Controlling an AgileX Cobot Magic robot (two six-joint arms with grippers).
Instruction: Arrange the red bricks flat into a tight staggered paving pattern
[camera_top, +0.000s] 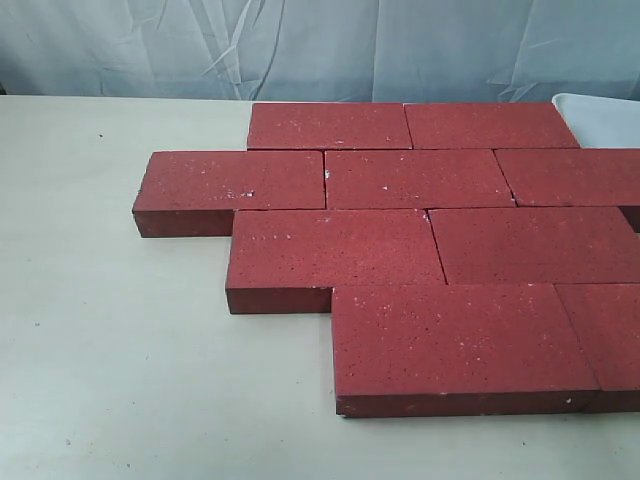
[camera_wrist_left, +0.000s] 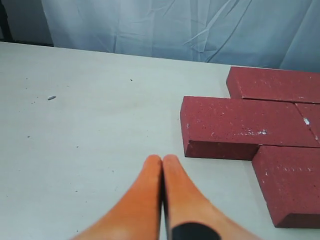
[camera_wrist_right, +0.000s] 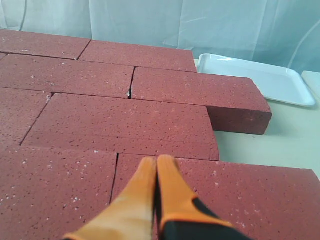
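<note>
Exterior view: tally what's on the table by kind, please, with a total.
red bricks: 9 (rows of 2, 3, 2 and 2 from the back, the rightmost ones cut off by the picture's edge)
white tray: 1
Total: 10

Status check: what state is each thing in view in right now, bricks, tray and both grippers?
red bricks: lying flat in staggered rows, edges close together, one small gap at a joint.
left gripper: shut, holding nothing, over the bare table beside the bricks.
right gripper: shut, holding nothing, over the bricks.
white tray: empty as far as visible, next to the bricks.
</note>
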